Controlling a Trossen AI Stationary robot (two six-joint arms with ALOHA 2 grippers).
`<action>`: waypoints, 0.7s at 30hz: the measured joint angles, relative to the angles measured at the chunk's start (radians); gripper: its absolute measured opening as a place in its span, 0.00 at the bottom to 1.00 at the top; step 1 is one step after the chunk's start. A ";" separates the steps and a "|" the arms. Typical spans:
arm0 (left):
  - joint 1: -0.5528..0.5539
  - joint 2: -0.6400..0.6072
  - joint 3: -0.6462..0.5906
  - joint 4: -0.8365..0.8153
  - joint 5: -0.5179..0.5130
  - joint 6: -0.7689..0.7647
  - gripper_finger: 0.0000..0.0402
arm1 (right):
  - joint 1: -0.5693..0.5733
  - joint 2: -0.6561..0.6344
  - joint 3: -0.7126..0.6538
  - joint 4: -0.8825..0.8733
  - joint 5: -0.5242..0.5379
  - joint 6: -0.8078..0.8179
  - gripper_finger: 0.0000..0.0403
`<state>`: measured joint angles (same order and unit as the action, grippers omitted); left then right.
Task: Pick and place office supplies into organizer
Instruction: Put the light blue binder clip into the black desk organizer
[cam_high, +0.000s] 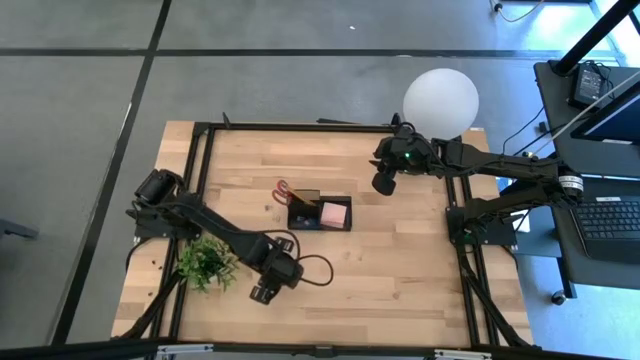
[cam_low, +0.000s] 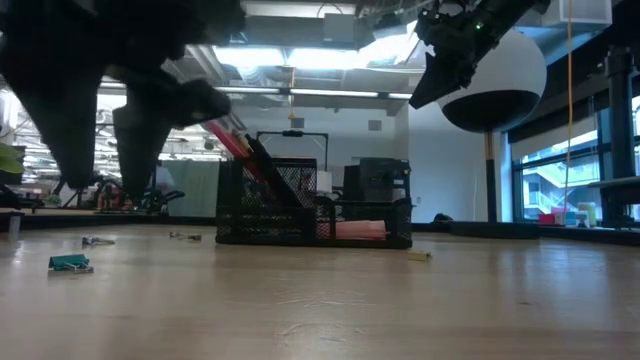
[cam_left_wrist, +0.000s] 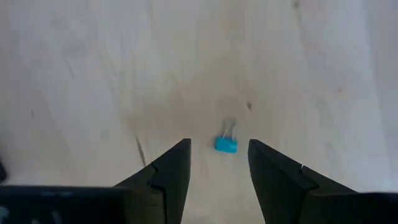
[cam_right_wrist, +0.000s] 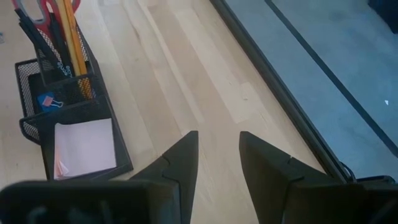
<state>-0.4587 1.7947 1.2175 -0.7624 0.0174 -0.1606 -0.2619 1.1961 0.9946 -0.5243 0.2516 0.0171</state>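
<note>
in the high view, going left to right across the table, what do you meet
green potted plant → left gripper, open, low over the table → red-handled scissors → black organizer with its pink sticky-note pad → right gripper, raised and empty → white lamp globe

The left claw is hovering over the table, with a binder clip lying just ahead between its fingers. The organizer is sitting beside the right claw, holding a notepad, another clip, pencils and scissors.
</note>
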 joint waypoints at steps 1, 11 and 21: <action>0.000 0.000 -0.008 0.002 -0.002 -0.017 0.39 | 0.000 0.000 0.000 0.000 0.000 0.001 0.30; -0.009 0.010 -0.033 0.051 -0.026 -0.038 0.45 | 0.000 0.000 0.000 0.003 0.000 0.005 0.30; -0.020 0.061 -0.033 0.059 0.019 -0.065 0.48 | 0.000 0.000 0.000 0.010 0.000 0.006 0.30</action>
<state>-0.4791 1.8554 1.1847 -0.7038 0.0360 -0.2256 -0.2619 1.1961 0.9945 -0.5146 0.2520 0.0227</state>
